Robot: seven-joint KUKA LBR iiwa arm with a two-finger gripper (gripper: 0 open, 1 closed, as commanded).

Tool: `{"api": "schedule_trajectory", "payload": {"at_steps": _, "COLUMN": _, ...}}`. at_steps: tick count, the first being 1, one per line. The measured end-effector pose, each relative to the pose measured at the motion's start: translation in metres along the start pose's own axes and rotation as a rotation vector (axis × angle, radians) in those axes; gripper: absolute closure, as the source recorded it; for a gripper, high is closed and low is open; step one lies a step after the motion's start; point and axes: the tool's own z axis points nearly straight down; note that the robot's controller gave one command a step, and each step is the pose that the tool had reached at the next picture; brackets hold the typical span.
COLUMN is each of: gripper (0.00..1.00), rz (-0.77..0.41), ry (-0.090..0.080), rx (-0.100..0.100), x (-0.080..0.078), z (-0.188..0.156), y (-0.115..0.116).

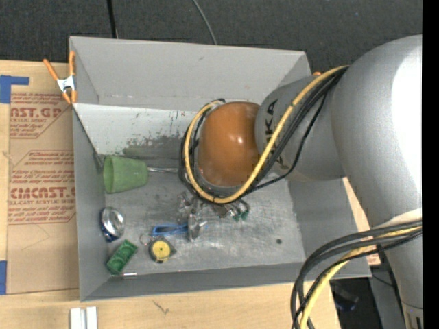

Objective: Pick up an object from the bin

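Note:
My gripper [192, 216] is low in the middle of the bin, just under the arm's orange cover. Its tip is right beside a small blue piece [167, 231] that lies on the floor to its left. A little yellow round thing [160, 251] lies just below the blue piece. To the gripper's right, a small green bit [241, 213] peeks out from beneath the arm.
A pale green cup [124, 173] lies on its side at the left wall. A crushed silver and blue can [112, 223] and a green block [121, 258] lie in the front left corner. The arm covers part of the bin's right half.

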Motion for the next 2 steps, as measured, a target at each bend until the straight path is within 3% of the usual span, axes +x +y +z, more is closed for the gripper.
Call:
{"api": "schedule_trajectory", "payload": {"at_steps": 1, "gripper": 1.0, "rz": 0.02, "ry": -0.009, "rx": 0.004, "x": -0.029, "z": -0.12, "y": -0.014}}
{"api": "schedule_trajectory", "payload": {"at_steps": 2, "gripper": 1.0, "rz": -0.296, "ry": -0.005, "rx": 0.005, "x": 0.01, "z": -0.226, "y": -0.059}}
